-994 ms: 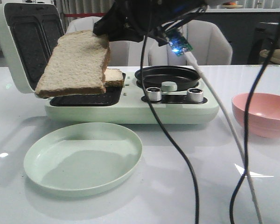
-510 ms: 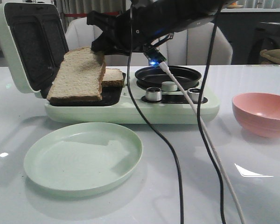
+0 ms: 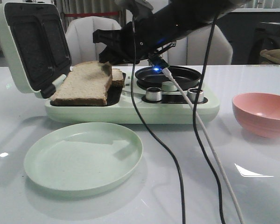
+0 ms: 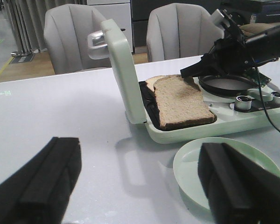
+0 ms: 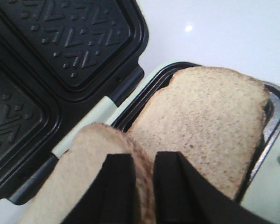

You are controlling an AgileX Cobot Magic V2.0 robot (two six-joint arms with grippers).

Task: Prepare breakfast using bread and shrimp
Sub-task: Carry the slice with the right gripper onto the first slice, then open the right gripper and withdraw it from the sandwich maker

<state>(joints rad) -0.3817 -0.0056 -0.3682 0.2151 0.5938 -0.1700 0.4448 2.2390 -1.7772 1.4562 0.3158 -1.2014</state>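
— What has my right gripper (image 5: 142,186) got?

— Its fingers pinch the crust edge of the front bread slice (image 3: 81,83), which lies tilted on the sandwich maker's (image 3: 130,109) lower plate, overlapping the second slice (image 5: 210,121).

— And my left gripper (image 4: 140,179)?

— Spread wide, holding nothing, above the table (image 4: 51,112).

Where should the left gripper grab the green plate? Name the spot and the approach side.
Pinch the plate by its raised rim on the left side, the left gripper coming in low from the left. It lies flat and shallow, so only the rim gives a hold, and the sandwich maker crowds its far edge.
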